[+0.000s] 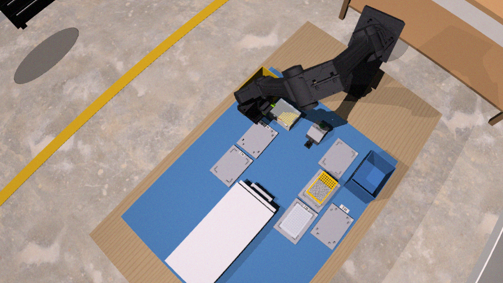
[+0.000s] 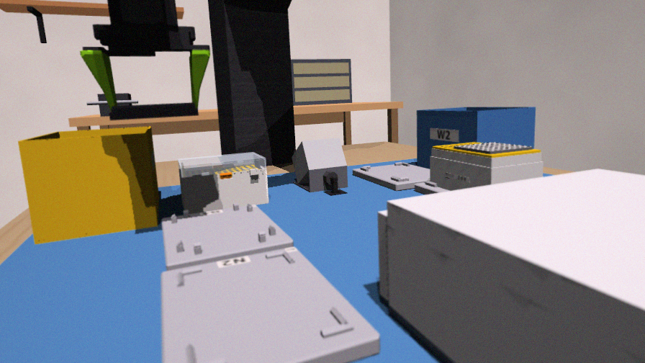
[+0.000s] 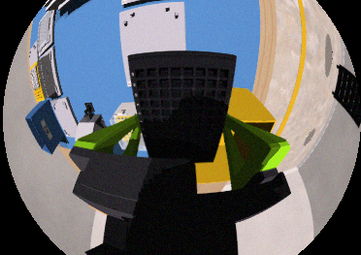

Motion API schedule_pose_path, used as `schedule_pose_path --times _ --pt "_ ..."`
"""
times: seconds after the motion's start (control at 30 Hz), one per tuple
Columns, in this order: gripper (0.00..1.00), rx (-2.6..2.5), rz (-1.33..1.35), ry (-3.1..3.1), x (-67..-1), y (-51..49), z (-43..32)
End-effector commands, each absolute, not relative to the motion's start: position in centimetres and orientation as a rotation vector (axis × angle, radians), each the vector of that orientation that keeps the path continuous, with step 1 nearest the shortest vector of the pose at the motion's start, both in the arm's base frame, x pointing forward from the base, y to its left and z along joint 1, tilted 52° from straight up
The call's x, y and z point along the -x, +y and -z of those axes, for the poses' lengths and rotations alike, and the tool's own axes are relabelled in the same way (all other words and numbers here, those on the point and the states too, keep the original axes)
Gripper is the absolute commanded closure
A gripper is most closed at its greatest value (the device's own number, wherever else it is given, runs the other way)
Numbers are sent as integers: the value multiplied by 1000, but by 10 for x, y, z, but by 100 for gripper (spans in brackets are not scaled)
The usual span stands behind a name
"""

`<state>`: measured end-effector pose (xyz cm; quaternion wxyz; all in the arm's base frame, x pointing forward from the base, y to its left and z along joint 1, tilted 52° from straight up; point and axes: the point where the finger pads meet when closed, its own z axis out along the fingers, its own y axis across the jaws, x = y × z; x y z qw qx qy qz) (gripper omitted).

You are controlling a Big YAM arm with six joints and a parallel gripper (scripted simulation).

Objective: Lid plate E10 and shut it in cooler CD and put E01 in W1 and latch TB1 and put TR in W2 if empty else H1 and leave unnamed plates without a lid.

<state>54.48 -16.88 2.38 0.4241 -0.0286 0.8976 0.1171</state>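
Currently the gripper [image 2: 152, 106] hangs high above the bench, its green fingers [image 2: 105, 78] spread wide and clamped on the two short ends of the black plate [image 2: 154, 111], which is carried level. In the exterior view the plate sits above the right part of the yellow bin [image 2: 88, 183], higher than its rim; whether it is fully over the opening cannot be told. From the top view the arm [image 1: 319, 80] covers most of that bin, leaving only one corner [image 1: 259, 74] exposed.

The tip box [image 2: 223, 182] stands on the blue mat [image 1: 185, 198] just right of the yellow bin, clear lid over its yellow insert. Before it lie two bare grey nests: the nearer nest [image 2: 256, 307] bears the N2 label [image 2: 233, 261], the farther nest [image 2: 221, 235] lies between that one and the tip box. The grey key housing [image 2: 319, 163] stands right of the tip box.

The white plate [image 1: 295, 220] lies in a nest beside the white cooler [image 1: 222, 233], uncovered so far as the top view shows. The tip rack [image 1: 321, 187], yellow-rimmed, stands one nest farther from the cooler, with the blue bin [image 1: 373, 177] near it at the mat's edge.
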Motion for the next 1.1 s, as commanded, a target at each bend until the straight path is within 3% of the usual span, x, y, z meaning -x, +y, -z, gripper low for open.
schedule_pose_path --times 0.0,1.07 --pt "100 59 -271 2247 -533 -186 -10" --pt "100 59 -268 2244 -502 -228 42"
